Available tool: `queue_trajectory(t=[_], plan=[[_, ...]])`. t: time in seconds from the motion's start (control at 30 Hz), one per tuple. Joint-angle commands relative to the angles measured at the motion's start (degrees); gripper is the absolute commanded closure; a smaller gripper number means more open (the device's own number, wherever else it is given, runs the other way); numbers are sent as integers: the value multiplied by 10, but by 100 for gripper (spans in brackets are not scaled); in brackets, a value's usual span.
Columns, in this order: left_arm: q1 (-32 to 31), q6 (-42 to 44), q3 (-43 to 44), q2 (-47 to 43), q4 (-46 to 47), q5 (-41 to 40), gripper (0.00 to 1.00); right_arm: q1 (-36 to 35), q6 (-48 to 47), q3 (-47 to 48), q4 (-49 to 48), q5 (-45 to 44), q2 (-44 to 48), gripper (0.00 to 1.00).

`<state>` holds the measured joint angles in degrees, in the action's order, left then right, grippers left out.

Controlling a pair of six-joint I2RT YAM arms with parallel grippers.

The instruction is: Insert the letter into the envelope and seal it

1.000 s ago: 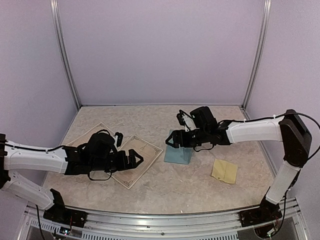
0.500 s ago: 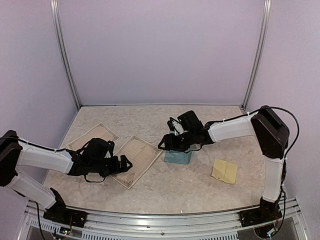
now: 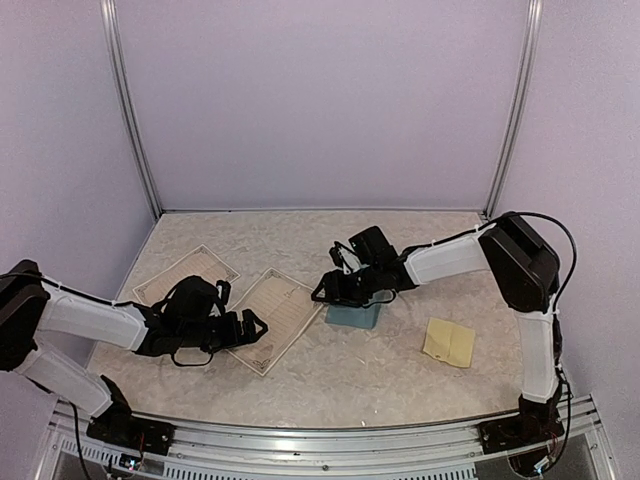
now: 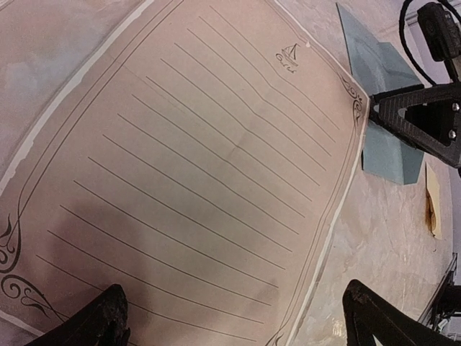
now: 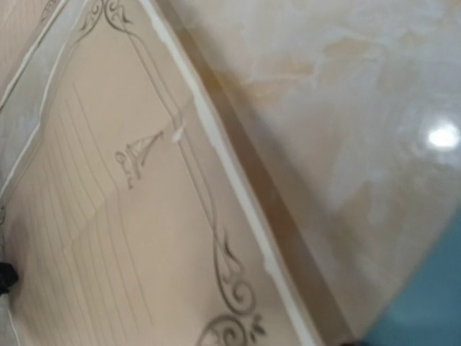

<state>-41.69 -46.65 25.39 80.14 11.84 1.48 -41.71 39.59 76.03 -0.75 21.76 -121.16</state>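
The letter [image 3: 272, 318], a cream lined sheet with a scroll border, lies flat left of centre and fills the left wrist view [image 4: 216, 166]. My left gripper [image 3: 254, 326] is open low over its near edge, and a fingertip shows on each side [image 4: 108, 321]. The teal-blue envelope [image 3: 357, 316] lies just right of the letter, partly under my right arm; it also shows in the left wrist view [image 4: 385, 148] and the right wrist view [image 5: 432, 306]. My right gripper [image 3: 322, 292] hovers at the letter's right corner [image 5: 238, 288]. Its jaws stand partly open.
A second cream sheet [image 3: 186, 274] lies at the far left, partly under my left arm. A small yellow-tan sticker sheet [image 3: 448, 342] lies right of the envelope. Lilac walls enclose the marbled table [image 3: 330, 375] on three sides.
My right gripper has moved left and down from over the envelope to the letter's right corner. My left gripper has drawn back a little and lowered over the letter's near edge.
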Motion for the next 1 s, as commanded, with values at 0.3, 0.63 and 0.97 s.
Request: queue_trajectory(t=[0.3,0.63,0.97], plan=[[-3,-17,-25,-2,-28,13,1,4,31,28,-58,35,-42,58],[-18,-30,-24,-2,-25,5,1,4,66,0,-142,59,-32,69],[-39,-38,-14,1,-24,-4,1,3,80,-17,-177,40,-21,86]])
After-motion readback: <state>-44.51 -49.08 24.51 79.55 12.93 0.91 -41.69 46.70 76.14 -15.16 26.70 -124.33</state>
